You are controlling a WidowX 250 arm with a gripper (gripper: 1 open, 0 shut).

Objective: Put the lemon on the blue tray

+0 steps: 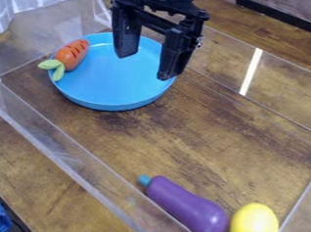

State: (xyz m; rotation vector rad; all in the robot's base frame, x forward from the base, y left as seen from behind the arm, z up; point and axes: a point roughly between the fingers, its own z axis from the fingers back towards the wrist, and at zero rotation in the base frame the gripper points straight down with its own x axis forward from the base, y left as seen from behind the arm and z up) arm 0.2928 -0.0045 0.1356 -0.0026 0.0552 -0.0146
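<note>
The lemon (255, 225), a small bright yellow oval, lies at the bottom right on the wooden table, touching the purple eggplant (186, 207). The blue tray (105, 89), a round sky-blue plate with a low rim, sits at the upper left. My gripper (149, 62) hangs over the tray's right half, pointing down. Its two black fingers (127, 43) stand wide apart and open, with nothing between them. It is far from the lemon.
An orange carrot (70, 55) with green leaves rests on the tray's left rim. Clear plastic walls (64, 152) fence the table along the front left and the back.
</note>
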